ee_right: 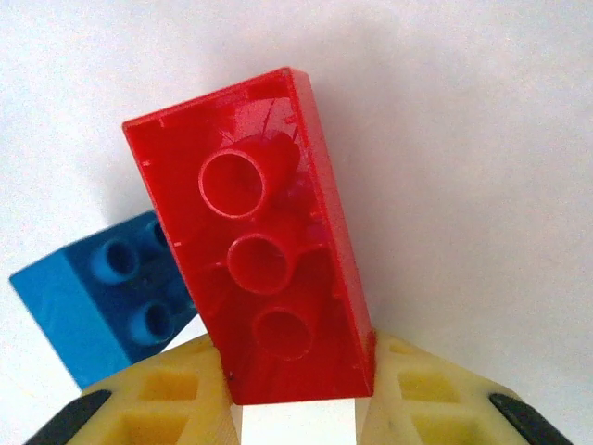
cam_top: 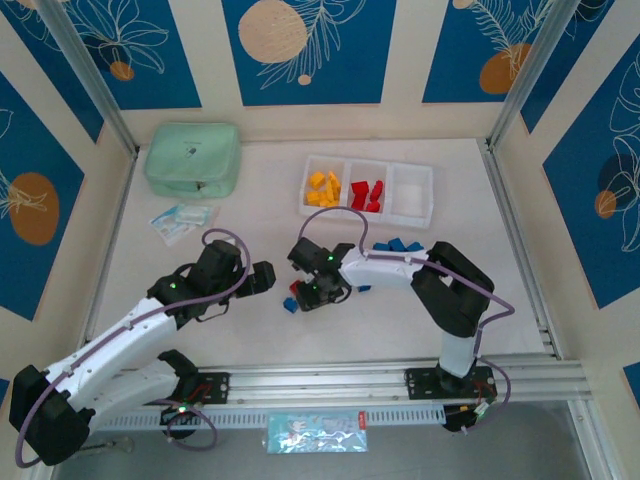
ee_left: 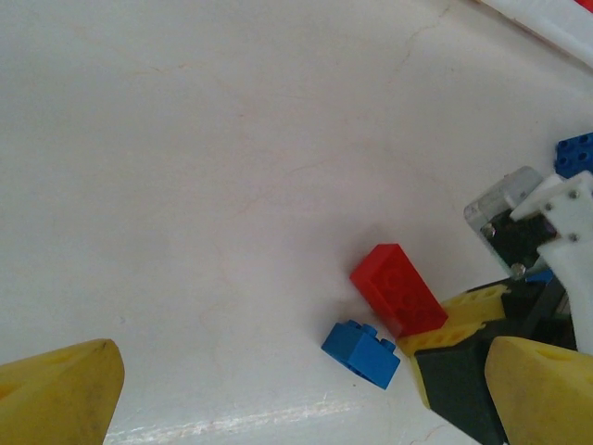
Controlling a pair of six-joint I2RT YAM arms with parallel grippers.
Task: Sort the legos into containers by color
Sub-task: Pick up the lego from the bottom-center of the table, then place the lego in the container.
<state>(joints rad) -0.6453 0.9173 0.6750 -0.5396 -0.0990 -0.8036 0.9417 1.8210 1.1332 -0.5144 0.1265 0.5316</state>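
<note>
**brickfan:** what's the right gripper [ee_right: 296, 422] doing with that red brick [ee_right: 264, 250]?

**yam_watcher:** Its jaws are pinched on the brick's near end. The rest sticks out past the fingertips, hollow underside up and leaning left. A blue brick [ee_right: 102, 297] sits just off the left finger, right beside the red one.

**brickfan:** and the left gripper [ee_left: 306, 357]?

**yam_watcher:** Jaws spread wide and holding nothing. Both bricks lie just ahead, toward its right finger. The white tray [cam_top: 412, 195] is well beyond both grippers.

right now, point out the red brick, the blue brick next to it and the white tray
red brick [ee_right: 264, 269]: right wrist view, hollow underside
blue brick [ee_left: 366, 357]: left wrist view, its side face
white tray [cam_top: 411, 196]: top view, right compartment floor
</note>
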